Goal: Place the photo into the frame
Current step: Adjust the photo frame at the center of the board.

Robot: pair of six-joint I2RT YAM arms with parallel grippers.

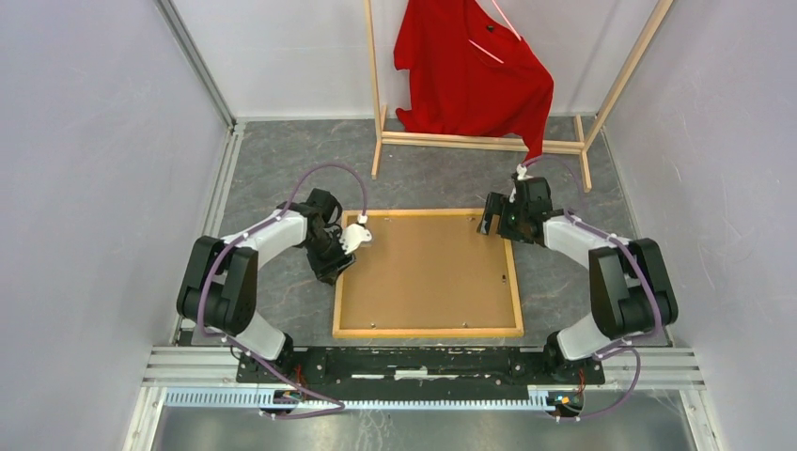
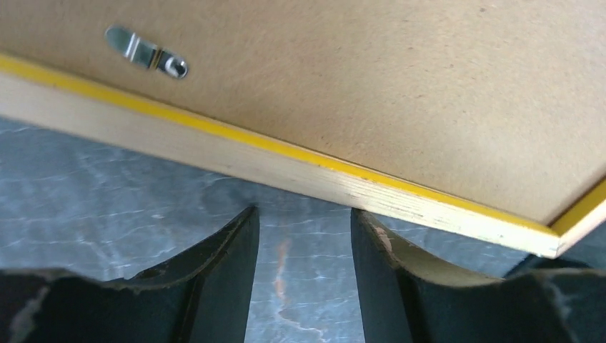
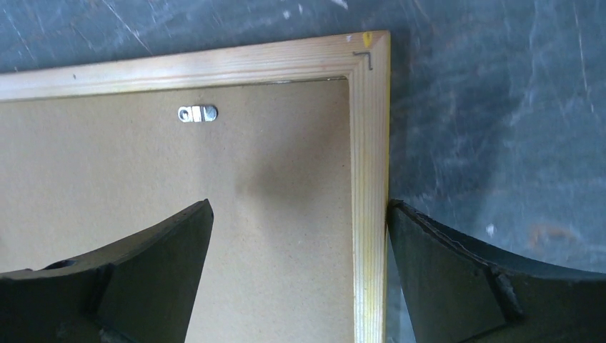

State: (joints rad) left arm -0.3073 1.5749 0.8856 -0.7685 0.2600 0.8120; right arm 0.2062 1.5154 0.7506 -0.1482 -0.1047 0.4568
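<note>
The frame (image 1: 428, 332) lies face down on the grey table, light wood back upward, with a brown backing board (image 1: 428, 272) inside it. The photo is hidden. My left gripper (image 1: 336, 265) is at the frame's left rail near its middle. In the left wrist view this gripper (image 2: 304, 214) is open, only table between its fingers, tips just short of the frame's outer edge (image 2: 286, 168). My right gripper (image 1: 493, 225) is at the far right corner. It (image 3: 300, 207) stands wide open astride the right rail (image 3: 368, 179), one finger over the board (image 3: 214, 179), the other outside.
A wooden clothes rack (image 1: 479, 143) with a red shirt (image 1: 470, 66) stands at the back, just beyond the frame. Small metal clips (image 2: 146, 53) (image 3: 198, 113) sit on the board near the rails. Walls close in on both sides.
</note>
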